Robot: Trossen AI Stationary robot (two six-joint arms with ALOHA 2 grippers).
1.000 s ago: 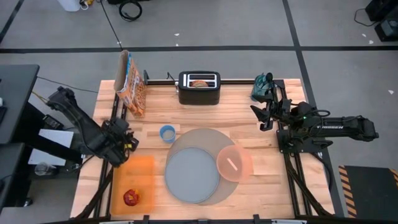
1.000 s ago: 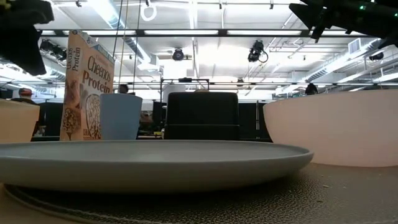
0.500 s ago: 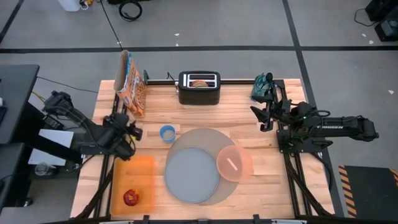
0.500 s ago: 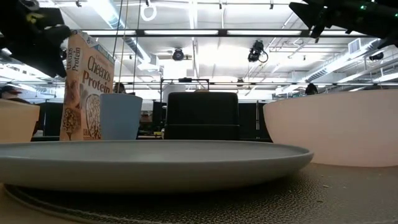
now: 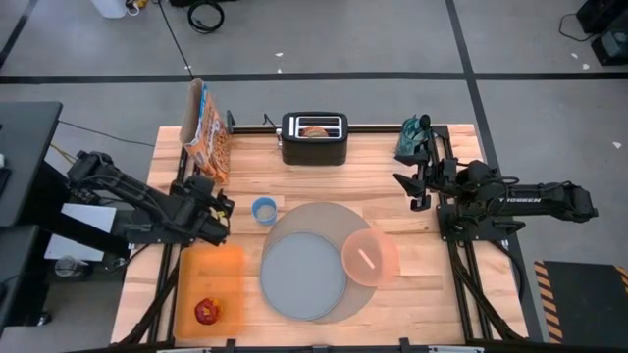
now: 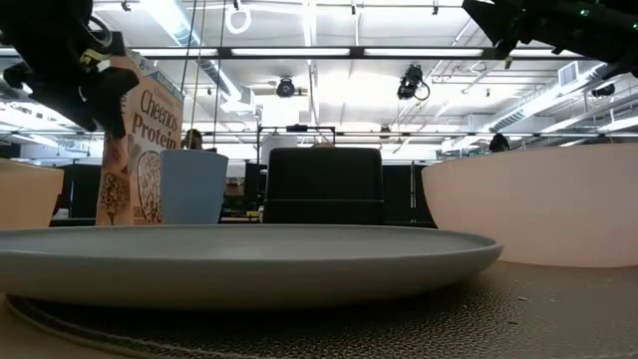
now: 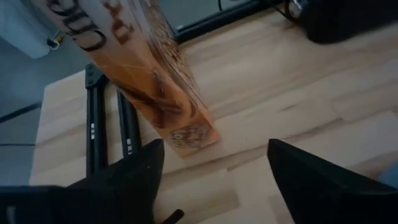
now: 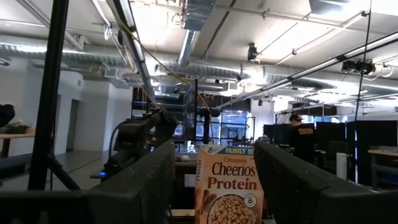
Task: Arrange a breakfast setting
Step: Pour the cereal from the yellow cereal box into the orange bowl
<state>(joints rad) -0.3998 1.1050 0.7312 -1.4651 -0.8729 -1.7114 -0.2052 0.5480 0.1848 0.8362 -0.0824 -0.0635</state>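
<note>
Left gripper (image 5: 220, 218) hovered wide open and empty over the table between the cereal box (image 5: 208, 132) and the cup (image 5: 264, 210). Right gripper (image 5: 410, 186) waited at the right edge, fingers parted, empty. Plate (image 5: 303, 275) and bowl (image 5: 370, 258) sat on the mat (image 5: 319, 216). Apple (image 5: 206, 312) lay on the orange board (image 5: 210, 270). Bagel (image 5: 314, 130) was in the toaster (image 5: 314, 139).

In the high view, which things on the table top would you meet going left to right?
Red apple on the orange board → cereal box → small blue cup → blue-grey plate → black toaster → translucent pink bowl → dark green object at the right rear corner.
</note>
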